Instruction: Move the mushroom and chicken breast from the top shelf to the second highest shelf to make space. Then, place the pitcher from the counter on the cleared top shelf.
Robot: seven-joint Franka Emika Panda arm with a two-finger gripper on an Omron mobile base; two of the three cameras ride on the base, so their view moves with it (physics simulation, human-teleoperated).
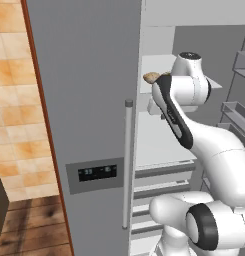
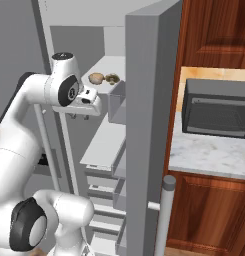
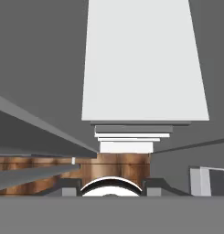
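Note:
On the small top shelf (image 2: 113, 64) of the open fridge lie the tan chicken breast (image 2: 96, 78) and, just to its right, the little brown mushroom (image 2: 112, 78). The chicken breast (image 1: 151, 76) also peeks out past my arm in the left base view. My gripper (image 2: 79, 116) hangs in front of and slightly below that shelf, pointing down over the broad second highest shelf (image 2: 105, 145). In the hand view the gripper (image 3: 112, 186) is open, nothing between its fingertips (image 3: 70, 186), with the white second highest shelf (image 3: 145, 64) below. The pitcher is out of view.
The open fridge door (image 2: 149, 125) stands right of the shelves, its bins (image 1: 239, 65) facing inward. A closed grey door with a bar handle (image 1: 127, 160) is on the left. A microwave (image 2: 216, 115) sits on the marble counter (image 2: 209, 152). Lower drawers (image 2: 101, 192) lie beneath.

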